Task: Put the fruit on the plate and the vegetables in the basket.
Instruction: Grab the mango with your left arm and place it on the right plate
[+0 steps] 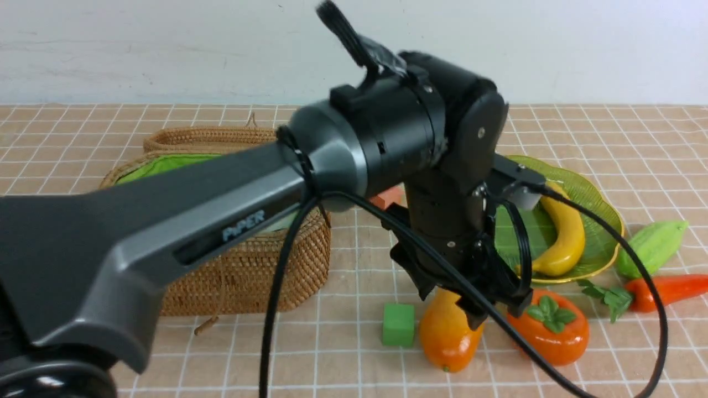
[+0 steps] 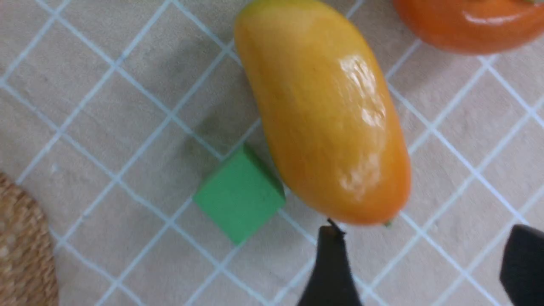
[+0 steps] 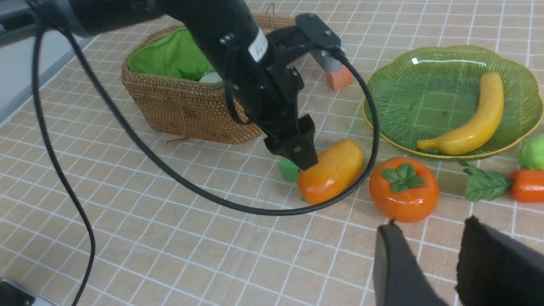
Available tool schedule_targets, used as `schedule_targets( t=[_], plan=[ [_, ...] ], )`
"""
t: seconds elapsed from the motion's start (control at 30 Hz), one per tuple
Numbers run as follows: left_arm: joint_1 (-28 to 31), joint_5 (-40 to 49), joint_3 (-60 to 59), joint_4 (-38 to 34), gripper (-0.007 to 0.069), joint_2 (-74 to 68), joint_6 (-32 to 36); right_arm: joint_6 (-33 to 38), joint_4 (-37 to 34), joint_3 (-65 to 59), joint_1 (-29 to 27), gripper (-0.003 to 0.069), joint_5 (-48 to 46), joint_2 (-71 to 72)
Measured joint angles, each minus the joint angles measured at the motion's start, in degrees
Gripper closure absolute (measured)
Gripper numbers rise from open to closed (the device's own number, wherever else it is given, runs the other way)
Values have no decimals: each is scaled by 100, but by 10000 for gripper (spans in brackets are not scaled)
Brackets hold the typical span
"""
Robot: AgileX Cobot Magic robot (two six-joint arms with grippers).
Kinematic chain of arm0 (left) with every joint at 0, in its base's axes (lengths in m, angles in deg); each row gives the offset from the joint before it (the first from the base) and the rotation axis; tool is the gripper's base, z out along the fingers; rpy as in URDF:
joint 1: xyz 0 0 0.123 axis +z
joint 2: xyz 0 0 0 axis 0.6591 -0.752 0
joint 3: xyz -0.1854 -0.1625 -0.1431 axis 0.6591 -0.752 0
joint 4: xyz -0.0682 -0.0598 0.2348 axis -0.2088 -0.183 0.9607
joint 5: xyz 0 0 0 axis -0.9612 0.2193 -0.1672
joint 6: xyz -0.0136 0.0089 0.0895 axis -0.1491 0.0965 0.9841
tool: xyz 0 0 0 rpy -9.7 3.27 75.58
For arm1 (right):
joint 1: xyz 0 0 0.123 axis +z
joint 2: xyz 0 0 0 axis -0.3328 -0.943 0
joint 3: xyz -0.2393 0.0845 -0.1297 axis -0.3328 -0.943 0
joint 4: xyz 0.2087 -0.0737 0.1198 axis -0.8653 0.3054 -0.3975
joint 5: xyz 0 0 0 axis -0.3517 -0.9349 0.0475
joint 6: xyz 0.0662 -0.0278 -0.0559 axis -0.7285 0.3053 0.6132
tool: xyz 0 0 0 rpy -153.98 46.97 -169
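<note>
While your left gripper hangs over the mango, jaws spread and empty, the fruit lies toward the tabletop's near edge, between green cube and persimmon. Your right gripper: parted, empty.

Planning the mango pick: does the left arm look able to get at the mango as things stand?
Probably yes: the left gripper hangs open close over the mango, whose top is bare; the green cube crowds one side only.
</note>
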Motion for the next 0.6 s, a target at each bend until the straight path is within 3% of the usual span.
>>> schedule_targets(
  t=[0.1, 0.17, 0.3, 0.4, 0.6],
  plan=[
    [0, -357, -6, 241, -22, -331, -103, 0, 0, 0, 0, 426, -11, 0],
    [0, -555, -7, 333, -39, -580, -115, 0, -10, 0, 0, 426, -23, 0],
    [0, -835, -12, 455, -20, -876, -115, 0, -10, 0, 0, 426, -40, 0],
    [0, -985, -17, 605, 50, -1015, -115, 0, -17, 0, 0, 424, -52, 0],
    [0, -1001, 9, 689, 50, -1023, -115, 0, -36, 0, 0, 424, -52, 0]
  ],
)
